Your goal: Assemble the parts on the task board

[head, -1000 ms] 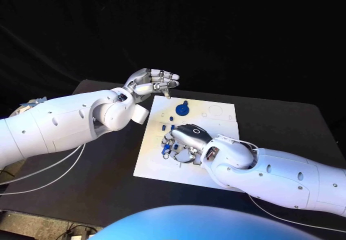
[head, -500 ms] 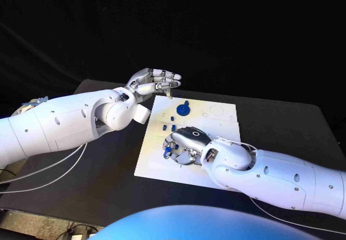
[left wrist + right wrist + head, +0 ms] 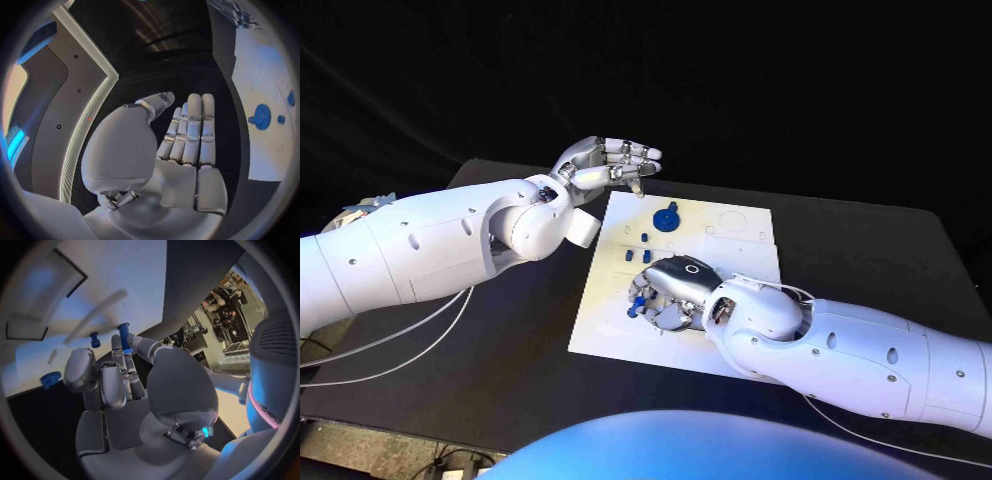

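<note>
Pinching a blue part (image 3: 124, 335) over the task board (image 3: 610, 325), the right hand (image 3: 672, 292); left hand (image 3: 606, 163) loosely curled, empty.

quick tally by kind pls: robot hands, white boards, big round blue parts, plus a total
hands: 2 (left hand, right hand)
task board: 1
round blue part: 1
total: 4
small blue pegs left out: the right hand hides some

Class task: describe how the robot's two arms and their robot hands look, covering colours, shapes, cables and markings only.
Both arms are glossy white, rounded shells dotted with small dark screw holes. The left arm trails thin white cables beneath it; the right arm also has a thin cable. Each ends in a silver metallic segmented hand: left robot hand, right robot hand, which carries a dark patch with a small ring marking.
</note>
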You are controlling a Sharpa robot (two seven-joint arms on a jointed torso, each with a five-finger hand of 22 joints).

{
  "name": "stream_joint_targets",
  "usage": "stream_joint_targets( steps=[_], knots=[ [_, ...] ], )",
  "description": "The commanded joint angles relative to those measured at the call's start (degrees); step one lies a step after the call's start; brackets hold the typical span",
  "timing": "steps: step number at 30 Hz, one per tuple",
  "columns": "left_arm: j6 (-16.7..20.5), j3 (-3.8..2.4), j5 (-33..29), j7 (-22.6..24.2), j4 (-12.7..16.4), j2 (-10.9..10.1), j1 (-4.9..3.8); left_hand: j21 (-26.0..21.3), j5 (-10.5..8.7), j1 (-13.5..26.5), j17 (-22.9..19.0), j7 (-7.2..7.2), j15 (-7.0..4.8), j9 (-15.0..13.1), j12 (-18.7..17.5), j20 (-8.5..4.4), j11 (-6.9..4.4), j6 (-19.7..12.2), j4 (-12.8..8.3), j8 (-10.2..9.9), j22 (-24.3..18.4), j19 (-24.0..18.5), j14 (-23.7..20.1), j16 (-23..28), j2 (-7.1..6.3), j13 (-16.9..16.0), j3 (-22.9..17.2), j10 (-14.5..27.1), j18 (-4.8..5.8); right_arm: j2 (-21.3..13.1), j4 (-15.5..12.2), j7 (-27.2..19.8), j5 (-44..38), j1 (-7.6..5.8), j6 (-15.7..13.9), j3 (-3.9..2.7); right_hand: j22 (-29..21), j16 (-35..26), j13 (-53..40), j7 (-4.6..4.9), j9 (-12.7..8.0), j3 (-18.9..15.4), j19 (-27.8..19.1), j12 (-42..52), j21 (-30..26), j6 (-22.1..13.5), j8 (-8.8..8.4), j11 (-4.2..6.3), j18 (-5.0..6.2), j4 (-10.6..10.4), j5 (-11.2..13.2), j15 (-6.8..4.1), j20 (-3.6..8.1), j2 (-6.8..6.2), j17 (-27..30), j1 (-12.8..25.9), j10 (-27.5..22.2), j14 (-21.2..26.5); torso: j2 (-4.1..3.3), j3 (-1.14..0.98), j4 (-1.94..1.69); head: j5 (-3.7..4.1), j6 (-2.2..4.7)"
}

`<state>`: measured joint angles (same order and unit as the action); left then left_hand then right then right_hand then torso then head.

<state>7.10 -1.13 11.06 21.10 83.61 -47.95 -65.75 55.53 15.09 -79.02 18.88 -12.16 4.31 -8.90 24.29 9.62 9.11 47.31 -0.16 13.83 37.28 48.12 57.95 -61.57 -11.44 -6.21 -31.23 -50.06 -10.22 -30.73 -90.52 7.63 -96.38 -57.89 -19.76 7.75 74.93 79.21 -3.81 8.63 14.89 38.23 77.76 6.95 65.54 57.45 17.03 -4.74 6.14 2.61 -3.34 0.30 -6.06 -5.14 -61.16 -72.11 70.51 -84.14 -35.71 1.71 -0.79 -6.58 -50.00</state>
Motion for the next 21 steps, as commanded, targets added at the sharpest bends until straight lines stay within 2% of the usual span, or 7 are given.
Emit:
stream_joint_targets(
  steps=[1, 7, 15, 18, 21],
  knots=[
    [-0.54, -0.05, -0.28, 0.28, 0.05, 0.08, -0.02, -0.24, 0.24, -0.09, 0.01, -0.74, 0.06, 0.09, 0.17, 0.04, -0.02, -0.31, -0.31, 0.25, 0.0, -0.27, -0.31, -0.01, 0.53, -0.05, 0.02, 0.21, -0.34, 0.08, 0.2, 1.48, -1.67, 0.07, 1.84, 0.07, 1.29, 0.09, -0.03, -0.14, 0.07, 0.35, 0.13, -0.25, -0.19, 0.38, 0.06, 0.29, -0.64, -0.07, -0.27, -0.4, 0.2, 0.39, -0.01, -0.09, 0.18, -0.46, -0.03, 0.02, -0.06, 0.03, 0.0],
    [-0.43, -0.05, -0.28, 0.24, -0.06, -0.01, -0.03, -0.24, 0.24, -0.09, 0.01, -0.74, 0.06, 0.09, 0.17, 0.04, -0.02, -0.31, -0.31, 0.25, 0.0, -0.27, -0.31, -0.01, 0.53, -0.05, 0.02, 0.21, -0.34, 0.9, 0.41, 2.05, -2.01, 0.09, 2.28, 0.29, 1.31, 0.1, -0.04, -0.11, 0.15, 0.39, 0.12, -0.4, -0.2, 0.29, 0.1, 0.27, -0.64, -0.01, -0.31, -0.38, 0.2, 0.36, -0.02, -0.09, 0.25, -0.47, -0.03, -0.01, 0.11, 0.02, 0.0],
    [-0.35, -0.05, -0.28, 0.17, -0.44, -0.16, -0.04, -0.24, 0.23, 0.0, 0.01, -0.76, 0.08, 0.08, 0.29, 0.06, -0.01, -0.34, -0.28, 0.31, 0.01, -0.28, -0.32, -0.02, 0.57, -0.07, 0.03, 0.3, -0.33, 1.43, 0.14, 2.4, -2.08, 0.1, 2.77, 0.49, 1.36, 0.05, -0.06, 0.01, 0.27, 0.09, 0.1, -0.77, -0.24, -0.06, 0.09, 0.18, -0.65, 0.09, -0.29, -0.31, 0.17, -0.27, 0.09, 0.27, 0.31, -0.43, 0.0, -0.04, -0.06, 0.33, 0.0],
    [-0.37, -0.05, -0.28, 0.16, -0.48, -0.18, -0.04, -0.24, 0.23, 0.0, 0.01, -0.76, 0.08, 0.08, 0.29, 0.06, -0.01, -0.34, -0.28, 0.31, 0.01, -0.28, -0.32, -0.02, 0.57, -0.07, 0.03, 0.3, -0.33, 1.48, 0.05, 2.76, -2.07, 0.1, 2.95, 0.52, 1.33, 0.03, -0.07, 0.17, 0.29, -0.23, 0.01, -1.18, -0.41, -0.62, -0.1, 0.05, -0.62, 0.1, -0.36, -0.22, 0.12, -0.84, 0.18, 0.65, 0.16, -0.41, -0.02, -0.06, 0.01, 0.31, 0.0],
    [-0.4, -0.05, -0.28, 0.14, -0.5, -0.17, -0.04, -0.24, 0.23, 0.0, 0.01, -0.76, 0.08, 0.08, 0.29, 0.06, -0.01, -0.34, -0.28, 0.31, 0.01, -0.28, -0.32, -0.02, 0.57, -0.07, 0.03, 0.3, -0.33, 1.46, 0.0, 3.14, -2.06, 0.09, 3.03, 0.54, 0.98, -0.02, -0.09, 0.87, 0.01, -0.74, -0.46, -2.08, -1.27, -2.47, -1.04, -0.5, -0.49, 0.12, -0.74, 0.22, -0.17, -1.96, 0.28, 1.23, -0.8, -0.32, 0.01, -0.11, 0.06, 0.34, 0.0]
  ],
)
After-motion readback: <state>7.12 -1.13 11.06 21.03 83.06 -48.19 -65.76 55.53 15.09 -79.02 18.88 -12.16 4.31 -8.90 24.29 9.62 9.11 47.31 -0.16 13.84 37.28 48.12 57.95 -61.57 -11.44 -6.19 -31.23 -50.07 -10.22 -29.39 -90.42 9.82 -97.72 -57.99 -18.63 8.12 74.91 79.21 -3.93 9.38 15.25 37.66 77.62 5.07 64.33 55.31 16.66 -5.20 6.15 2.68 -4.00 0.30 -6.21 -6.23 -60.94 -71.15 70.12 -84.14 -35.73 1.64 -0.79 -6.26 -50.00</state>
